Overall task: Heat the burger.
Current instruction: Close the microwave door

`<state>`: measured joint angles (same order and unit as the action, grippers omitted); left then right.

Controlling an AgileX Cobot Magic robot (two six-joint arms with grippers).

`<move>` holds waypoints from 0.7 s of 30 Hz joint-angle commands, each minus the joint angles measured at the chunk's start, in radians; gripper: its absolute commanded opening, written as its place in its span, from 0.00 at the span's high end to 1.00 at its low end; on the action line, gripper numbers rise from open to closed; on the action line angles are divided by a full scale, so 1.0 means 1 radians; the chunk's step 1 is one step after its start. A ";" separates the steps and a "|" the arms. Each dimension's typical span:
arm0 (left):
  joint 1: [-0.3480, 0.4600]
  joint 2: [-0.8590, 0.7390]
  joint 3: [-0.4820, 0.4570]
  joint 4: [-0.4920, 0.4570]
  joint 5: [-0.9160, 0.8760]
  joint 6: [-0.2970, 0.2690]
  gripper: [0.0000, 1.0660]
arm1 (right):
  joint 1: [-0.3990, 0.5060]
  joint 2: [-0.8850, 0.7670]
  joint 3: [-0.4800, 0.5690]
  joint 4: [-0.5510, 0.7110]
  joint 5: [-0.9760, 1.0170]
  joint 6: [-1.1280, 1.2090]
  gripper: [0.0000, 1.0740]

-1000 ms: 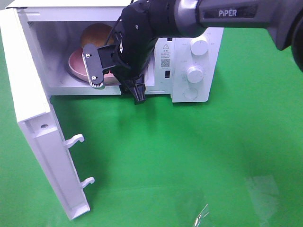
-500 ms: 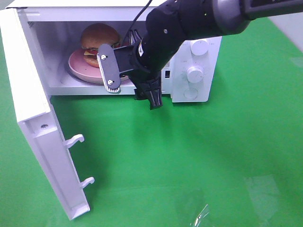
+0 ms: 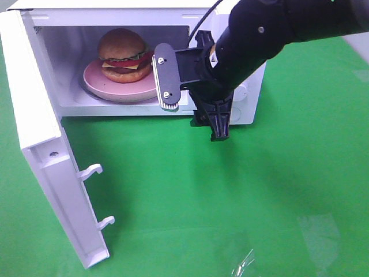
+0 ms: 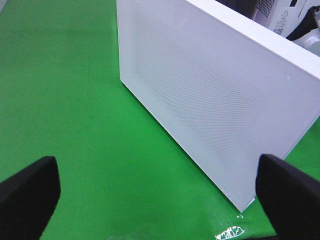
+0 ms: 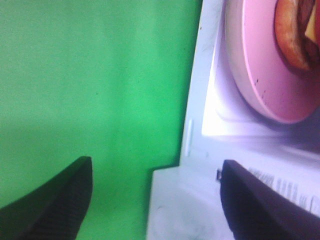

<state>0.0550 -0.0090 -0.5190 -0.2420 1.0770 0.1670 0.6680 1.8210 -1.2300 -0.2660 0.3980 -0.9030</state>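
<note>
Since a second ago, your right gripper (image 3: 194, 121) has backed out of the microwave (image 3: 63, 52) and swung toward its control side, so the burger (image 3: 122, 52) it was covering now shows in full. Starting at the microwave's hinge side, the door (image 3: 40, 133) stands wide open, with its two latch hooks (image 3: 92, 170) pointing out over the green cloth (image 3: 230, 202). Your left gripper (image 4: 159, 200) does not appear in the high view. Its wrist camera shows both fingers (image 4: 27, 195) spread far apart with nothing between them, facing the meshed outer face of the door (image 4: 210, 100). Inside the microwave's cavity, the burger sits upright on the pink plate (image 3: 115, 86), bun on top, toward the back of the plate. Just outside the cavity's opening, at the edge nearest the controls, your right gripper hangs with its fingers apart and holds nothing. One finger (image 3: 166, 81) overlaps the plate's near rim in the high view, and the other points down at the cloth in front of the microwave. The right wrist camera shows the same gap (image 5: 157, 200), with the plate (image 5: 260, 70) and the burger's edge (image 5: 295, 35) beyond the cavity's sill.
</note>
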 commanded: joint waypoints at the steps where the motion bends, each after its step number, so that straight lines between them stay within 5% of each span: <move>1: -0.004 -0.012 0.002 0.002 -0.003 -0.001 0.07 | -0.002 -0.089 0.082 0.003 0.012 0.152 0.34; 13: -0.004 -0.012 0.002 0.002 -0.003 -0.001 0.07 | -0.001 -0.420 0.288 0.010 0.065 0.770 0.34; 21: -0.004 -0.012 0.002 0.002 -0.003 -0.001 0.07 | 0.001 -0.612 0.373 0.023 0.213 0.963 0.34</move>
<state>0.0550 -0.0090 -0.5190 -0.2420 1.0770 0.1670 0.6680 1.2410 -0.8720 -0.2500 0.5580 0.0130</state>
